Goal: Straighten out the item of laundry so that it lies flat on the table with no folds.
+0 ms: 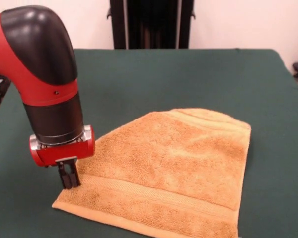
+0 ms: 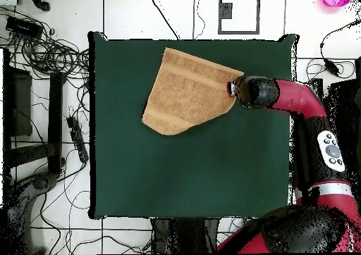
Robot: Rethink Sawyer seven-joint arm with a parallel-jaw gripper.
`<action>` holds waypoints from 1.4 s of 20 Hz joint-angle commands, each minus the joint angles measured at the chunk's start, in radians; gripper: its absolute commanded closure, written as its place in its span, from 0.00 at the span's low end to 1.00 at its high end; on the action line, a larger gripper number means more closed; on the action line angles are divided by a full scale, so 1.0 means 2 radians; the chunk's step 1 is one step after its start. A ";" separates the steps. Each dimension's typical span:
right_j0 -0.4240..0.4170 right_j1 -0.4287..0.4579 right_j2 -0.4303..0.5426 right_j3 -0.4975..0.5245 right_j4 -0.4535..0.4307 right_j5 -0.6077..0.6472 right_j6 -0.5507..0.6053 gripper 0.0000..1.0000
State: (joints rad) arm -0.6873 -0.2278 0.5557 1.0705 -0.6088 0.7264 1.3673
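Observation:
The item of laundry [image 1: 174,163], a golden-orange terry towel with a woven band along its near hem, lies on the green table [image 1: 139,79]. Its far-left side runs in a long slanted edge, so it is not a full square; part looks folded. My gripper [image 1: 69,184] points straight down at the towel's near-left corner, its black fingers close together with their tips on the cloth's edge. In the overhead view the towel [image 2: 187,90] lies in the upper half of the table [image 2: 190,175], with the gripper [image 2: 230,89] at its right corner.
The red arm [image 2: 303,104] reaches in over the table's right edge in the overhead view. A dark stand [image 1: 149,24] rises behind the table's far side. Cables [image 2: 49,55] and floor equipment lie beyond the table's left edge.

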 commanded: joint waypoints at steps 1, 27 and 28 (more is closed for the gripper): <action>0.047 0.060 -0.048 -0.037 -0.104 -0.099 -0.026 1.00; 0.008 0.030 0.013 0.037 -0.014 -0.100 -0.039 1.00; 0.007 0.025 0.015 0.045 -0.012 -0.106 -0.034 1.00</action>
State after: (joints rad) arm -0.6838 -0.1657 0.5605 0.9740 -0.6402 0.4703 1.3673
